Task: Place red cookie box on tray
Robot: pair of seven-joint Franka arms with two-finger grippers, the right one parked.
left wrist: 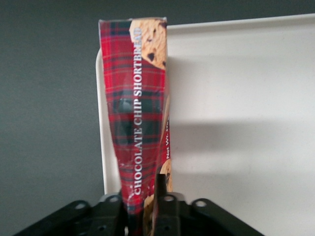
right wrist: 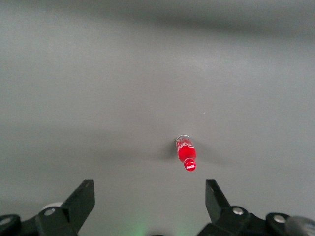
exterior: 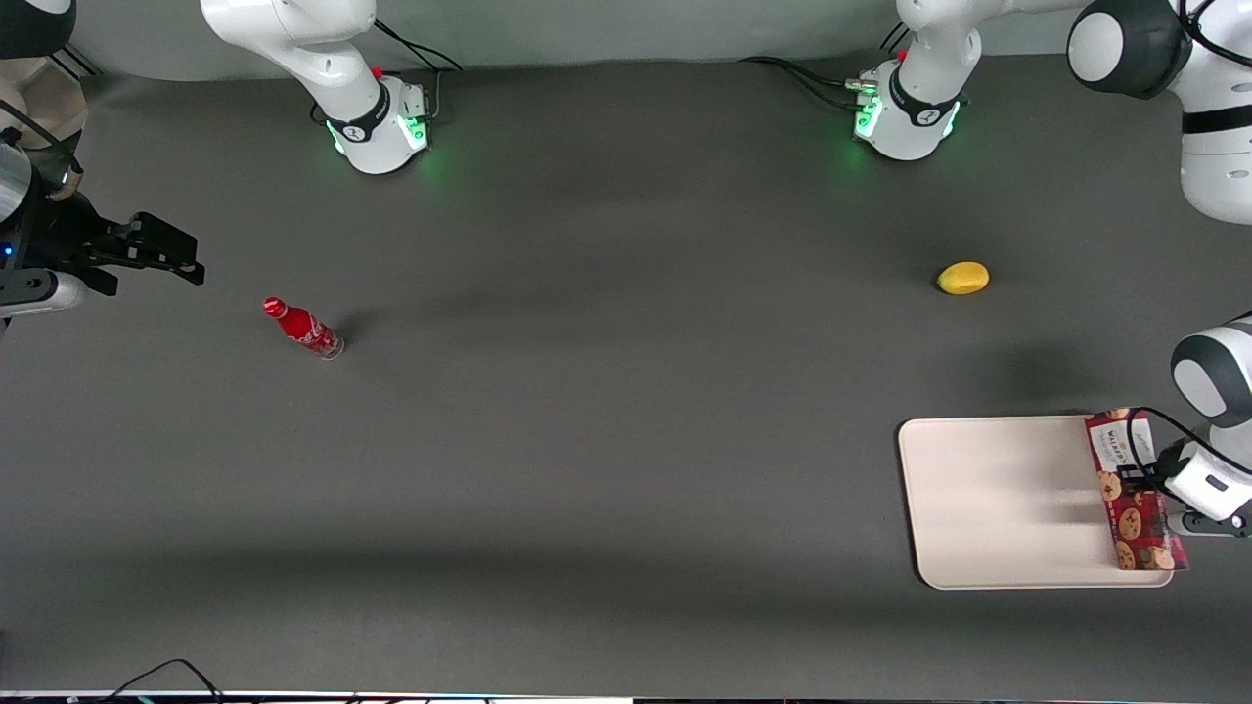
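The red cookie box [exterior: 1133,489], dark-red tartan with cookie pictures and a white label patch, lies along the edge of the cream-white tray [exterior: 998,499] at the working arm's end, partly over the rim. My left gripper [exterior: 1157,481] is shut on the box about midway along its length. In the left wrist view the box [left wrist: 140,113] runs out from between the gripper [left wrist: 145,209] fingers, over the tray [left wrist: 246,98] edge. I cannot tell whether the box rests on the tray or is held just above it.
A yellow lemon-like fruit [exterior: 963,278] lies on the dark table, farther from the front camera than the tray. A small red soda bottle [exterior: 303,329] lies toward the parked arm's end; it also shows in the right wrist view [right wrist: 186,154].
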